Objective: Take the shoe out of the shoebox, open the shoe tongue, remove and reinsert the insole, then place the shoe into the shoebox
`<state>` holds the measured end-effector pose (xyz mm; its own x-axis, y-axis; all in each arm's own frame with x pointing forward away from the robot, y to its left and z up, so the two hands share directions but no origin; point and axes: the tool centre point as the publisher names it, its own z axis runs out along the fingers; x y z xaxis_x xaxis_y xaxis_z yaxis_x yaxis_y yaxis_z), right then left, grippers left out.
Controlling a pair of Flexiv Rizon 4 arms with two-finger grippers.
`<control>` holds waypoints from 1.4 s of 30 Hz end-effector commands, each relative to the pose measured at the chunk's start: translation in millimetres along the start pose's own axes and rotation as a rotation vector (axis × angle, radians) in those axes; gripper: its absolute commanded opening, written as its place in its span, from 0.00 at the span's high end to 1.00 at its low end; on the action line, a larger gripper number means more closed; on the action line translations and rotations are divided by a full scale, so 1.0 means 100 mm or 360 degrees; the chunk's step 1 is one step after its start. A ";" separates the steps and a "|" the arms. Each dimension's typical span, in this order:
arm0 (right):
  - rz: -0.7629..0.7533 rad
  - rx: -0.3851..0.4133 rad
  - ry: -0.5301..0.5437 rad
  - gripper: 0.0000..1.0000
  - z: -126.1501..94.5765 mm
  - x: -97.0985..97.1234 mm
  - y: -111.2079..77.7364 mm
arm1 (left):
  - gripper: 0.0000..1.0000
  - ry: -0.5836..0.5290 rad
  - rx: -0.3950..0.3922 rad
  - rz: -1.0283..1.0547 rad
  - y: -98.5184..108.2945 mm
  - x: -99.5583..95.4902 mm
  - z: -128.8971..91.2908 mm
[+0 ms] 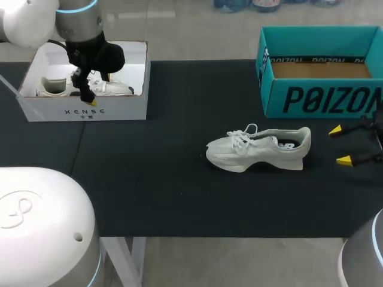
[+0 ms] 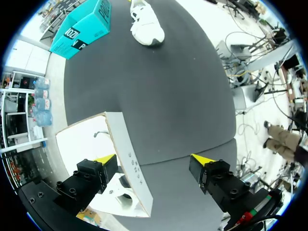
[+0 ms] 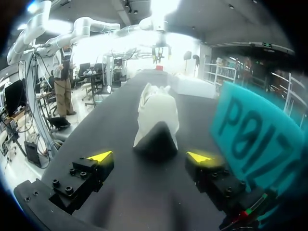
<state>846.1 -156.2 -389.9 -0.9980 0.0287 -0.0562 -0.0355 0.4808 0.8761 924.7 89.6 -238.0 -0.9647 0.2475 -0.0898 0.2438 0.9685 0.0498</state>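
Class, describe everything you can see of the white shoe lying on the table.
The shoe is a white low sneaker with loose white laces, a mesh-looking upper and a dark insole inside its opening near the heel. It seems to stand on its sole on the black table, toe toward my left, heel toward the open right gripper, which stays clear of it. It lies in front of the teal shoebox, apart from it. Only the table touches it.

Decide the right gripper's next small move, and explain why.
Probably ease the right gripper forward toward the heel of the shoe: it lies on the table outside the teal box, heel facing the open gripper, with a gap between them.
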 end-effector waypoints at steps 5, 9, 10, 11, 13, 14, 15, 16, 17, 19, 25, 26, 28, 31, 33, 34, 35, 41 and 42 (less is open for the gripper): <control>0.0007 -0.0018 -0.0015 0.00 0.18 -0.01 0.01 | 0.00 -0.0001 -0.0002 0.0001 0.00 0.01 0.00; -0.0008 -0.0011 -0.0009 0.00 0.25 -0.06 0.04 | 0.00 -0.0001 -0.0002 0.0001 0.00 0.01 0.00; -0.0010 -0.0011 -0.0008 0.00 0.27 -0.07 0.05 | 0.00 -0.0001 -0.0002 0.0001 0.00 0.01 0.00; -0.0015 -0.0009 -0.0008 0.00 0.28 -0.08 0.05 | 0.00 -0.0001 -0.0002 0.0001 0.00 0.01 0.00; -0.0025 -0.0004 -0.0008 0.00 0.31 -0.11 0.07 | 0.00 -0.0001 -0.0002 0.0001 0.00 0.01 0.00; -0.0027 -0.0002 -0.0008 0.00 0.32 -0.12 0.07 | 0.00 -0.0001 -0.0002 0.0001 0.00 0.01 0.00; -0.0028 -0.0001 -0.0008 0.00 0.33 -0.14 0.08 | 0.00 -0.0001 -0.0002 0.0001 0.00 0.01 0.00; -0.0032 0.0000 -0.0009 0.00 0.34 -0.15 0.08 | 0.00 -0.0001 -0.0002 0.0001 0.00 0.01 0.00; -0.0037 0.0003 -0.0008 0.00 0.35 -0.16 0.09 | 0.00 -0.0001 -0.0002 0.0001 0.00 0.01 0.00; -0.0043 0.0006 -0.0004 0.00 0.38 -0.18 0.10 | 0.00 -0.0001 -0.0002 0.0001 0.00 0.01 0.00; -0.0049 0.0006 0.0013 0.00 0.51 -0.19 0.08 | 0.00 -0.0001 -0.0002 0.0001 0.00 0.01 0.00; -0.0049 0.0004 0.0016 0.00 0.53 -0.19 0.07 | 0.00 -0.0001 -0.0002 0.0001 0.00 0.01 0.00; -0.0048 -0.0002 0.0021 0.00 0.56 -0.20 0.06 | 0.00 -0.0001 -0.0002 0.0001 0.00 0.01 0.00; -0.0047 -0.0012 0.0033 0.00 0.62 -0.21 0.05 | 0.00 -0.0001 -0.0002 0.0001 0.00 0.01 0.00; -0.0045 -0.0021 0.0041 0.00 0.66 -0.21 0.05 | 0.00 -0.0001 -0.0002 0.0001 0.00 0.01 0.00; -0.0045 -0.0023 0.0042 0.00 0.68 -0.20 0.05 | 0.00 -0.0001 -0.0002 0.0001 0.00 0.01 0.00; -0.0044 -0.0026 0.0045 0.00 0.69 -0.20 0.05 | 0.00 -0.0001 -0.0002 0.0001 0.00 0.01 0.00; -0.0024 -0.0051 0.0040 0.00 0.74 -0.18 0.06 | 0.00 -0.0001 -0.0002 0.0001 0.00 0.01 0.00; -0.0023 -0.0052 0.0038 0.00 0.75 -0.19 0.07 | 0.00 -0.0001 -0.0002 0.0001 0.00 0.01 0.00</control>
<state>867.5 -91.0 -416.7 -0.9984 -0.0018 -0.0573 -0.0520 0.4505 0.8913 924.7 89.6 -238.0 -0.9647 0.2474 -0.0898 0.2438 0.9685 0.0498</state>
